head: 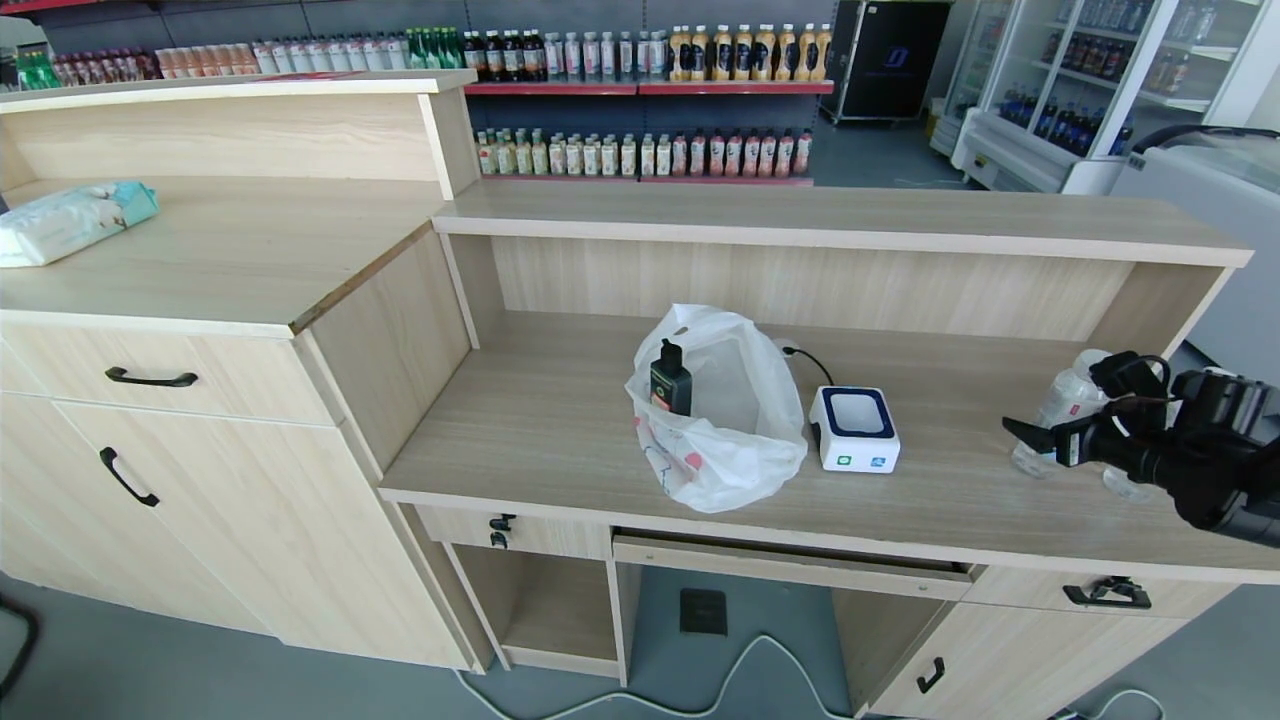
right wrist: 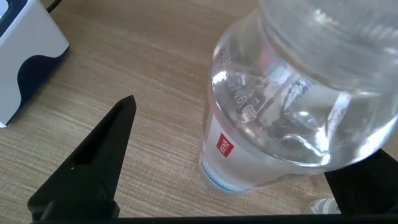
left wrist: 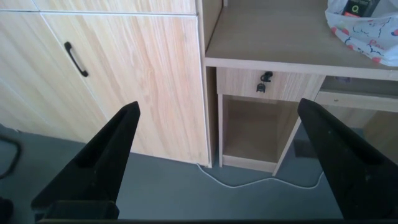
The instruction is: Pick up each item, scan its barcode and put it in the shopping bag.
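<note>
A clear water bottle (head: 1058, 396) stands on the right of the lower counter (head: 560, 420). My right gripper (head: 1068, 420) is open around it; in the right wrist view the bottle (right wrist: 280, 106) sits between the two fingers (right wrist: 93, 168), closer to the far one. A white shopping bag (head: 720, 430) stands open mid-counter with a dark bottle (head: 670, 380) upright inside. The white and blue barcode scanner (head: 853, 428) sits just right of the bag. My left gripper (left wrist: 217, 162) hangs open and empty higher than the lower counter, facing the cabinet fronts and the floor.
A pack of wipes (head: 75, 220) lies on the raised left counter (head: 250, 260). A shelf wall rises behind the lower counter. Drawers and cupboard doors (left wrist: 124, 81) sit below, with a cable on the floor (left wrist: 249, 183). Store shelves of drinks stand behind.
</note>
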Controlling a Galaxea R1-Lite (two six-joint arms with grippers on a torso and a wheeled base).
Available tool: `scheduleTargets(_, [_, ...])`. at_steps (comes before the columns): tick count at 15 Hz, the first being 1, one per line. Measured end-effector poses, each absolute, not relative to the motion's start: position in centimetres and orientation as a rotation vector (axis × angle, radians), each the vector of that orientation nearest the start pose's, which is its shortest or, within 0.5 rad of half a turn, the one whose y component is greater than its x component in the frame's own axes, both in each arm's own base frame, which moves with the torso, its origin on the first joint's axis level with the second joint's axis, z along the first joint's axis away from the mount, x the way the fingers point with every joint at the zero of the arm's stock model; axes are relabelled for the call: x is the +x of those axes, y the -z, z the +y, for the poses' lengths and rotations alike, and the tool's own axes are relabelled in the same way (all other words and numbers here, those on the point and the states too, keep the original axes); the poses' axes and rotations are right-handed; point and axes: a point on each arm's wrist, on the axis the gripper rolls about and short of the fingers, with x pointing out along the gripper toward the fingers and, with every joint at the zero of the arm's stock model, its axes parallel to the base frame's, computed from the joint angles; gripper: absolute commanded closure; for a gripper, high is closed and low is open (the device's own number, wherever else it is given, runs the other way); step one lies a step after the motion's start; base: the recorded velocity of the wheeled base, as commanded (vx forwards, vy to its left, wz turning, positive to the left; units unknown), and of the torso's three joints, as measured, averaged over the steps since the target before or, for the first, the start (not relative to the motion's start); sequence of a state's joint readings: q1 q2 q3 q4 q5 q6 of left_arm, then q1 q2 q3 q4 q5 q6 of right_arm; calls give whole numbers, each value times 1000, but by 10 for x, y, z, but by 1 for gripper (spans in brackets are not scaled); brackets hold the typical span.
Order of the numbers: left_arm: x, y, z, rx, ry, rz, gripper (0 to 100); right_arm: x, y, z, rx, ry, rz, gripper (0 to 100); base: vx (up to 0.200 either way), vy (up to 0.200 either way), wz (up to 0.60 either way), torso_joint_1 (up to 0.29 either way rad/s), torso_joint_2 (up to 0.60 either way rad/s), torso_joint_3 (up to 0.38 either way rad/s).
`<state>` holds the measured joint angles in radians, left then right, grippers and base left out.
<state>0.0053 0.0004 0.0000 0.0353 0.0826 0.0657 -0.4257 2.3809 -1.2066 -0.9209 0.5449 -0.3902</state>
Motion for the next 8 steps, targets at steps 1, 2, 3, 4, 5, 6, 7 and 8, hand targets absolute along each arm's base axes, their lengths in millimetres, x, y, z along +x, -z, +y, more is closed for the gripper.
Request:
scheduleTargets(1, [-23,-72,2,67,-87,38,0,416,-51,-176,-249,-156,196,100,0,0,0,0,0,0])
scheduleTargets(2, [-23,-72,2,68,-87,39,0,417,-52,-178,-214,-147,187,100,0,0,0,0,0,0])
scheduleTargets(3, [-23,-72,2,68,-87,39,0,418,-54,-179,-206,-144,176,100,0,0,0,0,0,0])
scheduleTargets(4, [-23,-72,2,68,-87,39,0,418,-54,-179,-205,-144,176,100,0,0,0,0,0,0])
scheduleTargets(5, [-23,-72,2,67,-87,38,0,418,-53,-179,-204,-144,177,100,0,0,0,0,0,0])
scheduleTargets(6, [-23,-72,2,67,-87,39,0,419,-53,-179,-205,-145,176,100,0,0,0,0,0,0])
scheduleTargets(7, [-23,-72,2,67,-87,39,0,418,-52,-180,-205,-143,177,100,0,0,0,0,0,0])
scheduleTargets(8, [-23,-72,2,67,-87,38,0,418,-52,-182,-205,-138,178,100,0,0,0,0,0,0])
